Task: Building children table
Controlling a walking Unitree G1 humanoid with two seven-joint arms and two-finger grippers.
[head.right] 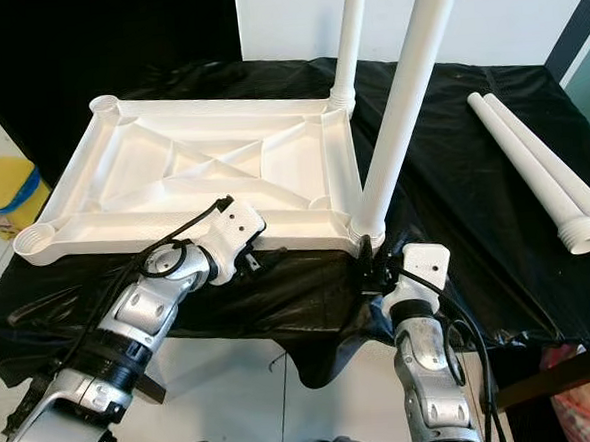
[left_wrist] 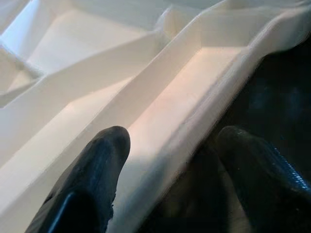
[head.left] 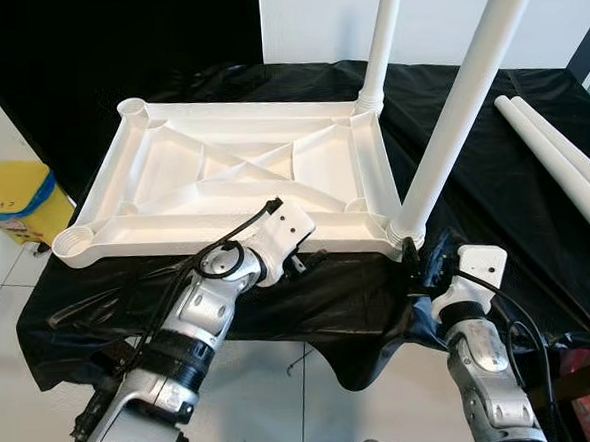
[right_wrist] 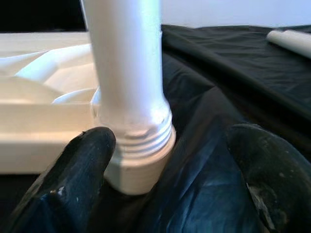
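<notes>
Black cloth covers the table (head.left: 533,181), where a white tabletop (head.left: 232,175) lies upside down with two legs (head.left: 458,106) screwed in upright. Left end effector (left_wrist: 170,194) straddles its near rim, released. Right end effector (right_wrist: 165,179) spreads just short of the near leg's threaded base. Two spare legs (head.right: 537,171) lie side by side on the right.

A white plastic tabletop (head.right: 202,177) lies upside down on a black cloth (head.right: 452,171), two white legs (head.right: 403,104) standing in its right corners. Two loose legs (head.right: 542,171) lie well to the right. Both silver arms reach its near edge
</notes>
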